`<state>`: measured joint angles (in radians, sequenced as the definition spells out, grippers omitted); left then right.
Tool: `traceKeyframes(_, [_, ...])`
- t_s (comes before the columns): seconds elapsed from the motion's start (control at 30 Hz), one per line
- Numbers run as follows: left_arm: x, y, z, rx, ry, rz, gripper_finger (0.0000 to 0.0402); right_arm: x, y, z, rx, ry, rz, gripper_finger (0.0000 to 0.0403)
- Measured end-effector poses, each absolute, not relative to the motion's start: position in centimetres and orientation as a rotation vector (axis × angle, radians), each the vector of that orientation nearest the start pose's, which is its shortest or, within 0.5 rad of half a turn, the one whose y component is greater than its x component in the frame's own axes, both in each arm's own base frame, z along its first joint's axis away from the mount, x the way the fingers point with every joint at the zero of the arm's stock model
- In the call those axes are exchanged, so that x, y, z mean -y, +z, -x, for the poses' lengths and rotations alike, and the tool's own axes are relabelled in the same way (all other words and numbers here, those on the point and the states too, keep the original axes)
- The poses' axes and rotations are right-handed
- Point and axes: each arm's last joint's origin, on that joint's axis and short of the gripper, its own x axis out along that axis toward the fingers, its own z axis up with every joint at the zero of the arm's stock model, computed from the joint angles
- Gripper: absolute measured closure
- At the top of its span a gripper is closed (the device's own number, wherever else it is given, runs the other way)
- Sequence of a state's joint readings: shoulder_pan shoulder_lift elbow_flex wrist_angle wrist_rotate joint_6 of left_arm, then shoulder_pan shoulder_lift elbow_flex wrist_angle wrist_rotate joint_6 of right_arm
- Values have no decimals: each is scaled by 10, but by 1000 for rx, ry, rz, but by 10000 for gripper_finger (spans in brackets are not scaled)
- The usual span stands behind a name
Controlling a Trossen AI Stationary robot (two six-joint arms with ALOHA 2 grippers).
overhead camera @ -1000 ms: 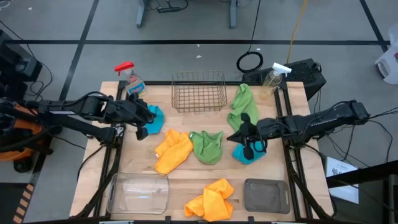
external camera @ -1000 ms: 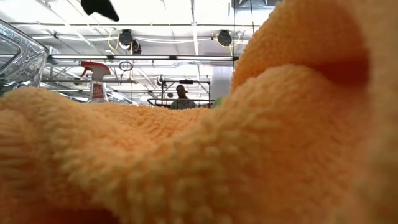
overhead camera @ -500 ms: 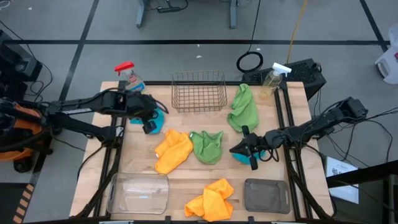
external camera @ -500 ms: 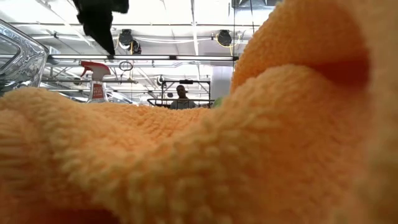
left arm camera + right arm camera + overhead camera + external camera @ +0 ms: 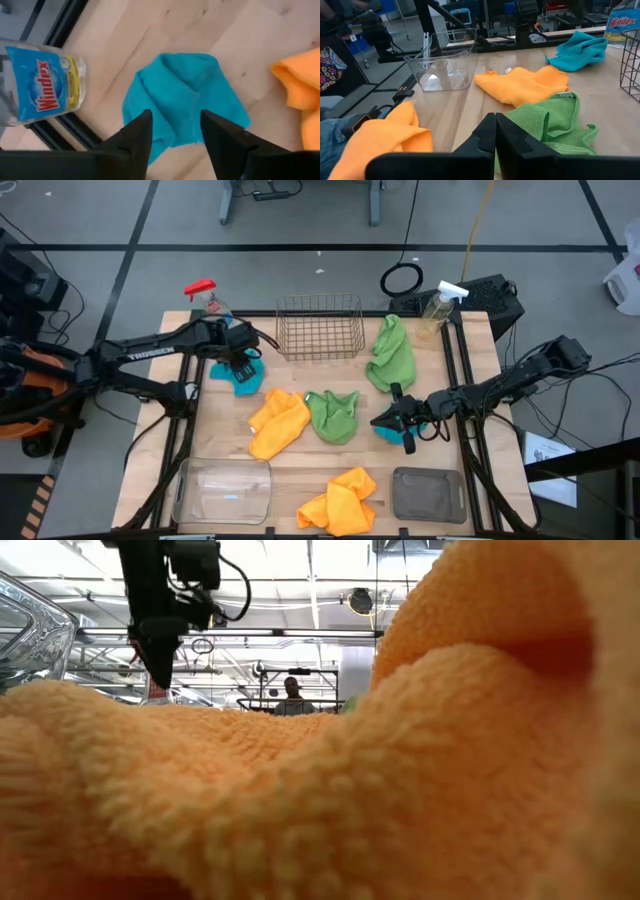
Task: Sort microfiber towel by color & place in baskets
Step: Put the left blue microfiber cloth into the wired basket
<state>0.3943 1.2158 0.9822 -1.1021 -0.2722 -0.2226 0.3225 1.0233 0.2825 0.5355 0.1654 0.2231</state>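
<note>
Wooden table (image 5: 300,470) inspected, all 3 bins unfilled. My left gripper (image 5: 172,132) hangs fingers apart directly above 1 teal towel (image 5: 185,95), positioned, I judge, for a pinch. My right gripper (image 5: 398,420) hovers closed above the second teal towel (image 5: 388,430).

Six crumpled towels (image 5: 280,421) beside three baskets (image 5: 319,326)

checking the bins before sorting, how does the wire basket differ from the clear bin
The wire basket is copper-coloured open mesh, at the table's far edge. The clear bin has solid see-through walls, at the near left corner. Both are rectangular, with no towels in them.
</note>
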Motion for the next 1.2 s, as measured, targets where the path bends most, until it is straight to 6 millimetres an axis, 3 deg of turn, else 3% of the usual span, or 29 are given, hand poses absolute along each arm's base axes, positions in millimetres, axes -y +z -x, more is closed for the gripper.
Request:
traceKeyframes(0.33, [-93,217,-185,-1191,767,289,186,-58,187,-189,-226,140,-93,403])
traceKeyframes(0.5, [-94,211,-181,-1132,958,359,176,-58,187,-189,-223,145,-52,403])
traceKeyframes(0.77, [-98,206,-191,-1072,1006,379,175,-55,188,-190,-210,132,-21,403])
traceKeyframes(0.9, [-101,194,-198,-1117,1026,389,175,-54,188,-191,-210,126,-22,403])
traceKeyframes(1.07, [-104,175,-207,-1183,1036,365,183,-54,187,-191,-213,130,-24,403])
traceKeyframes(1.2, [-104,167,-214,-1198,1028,351,222,-54,187,-191,-214,130,-24,403])
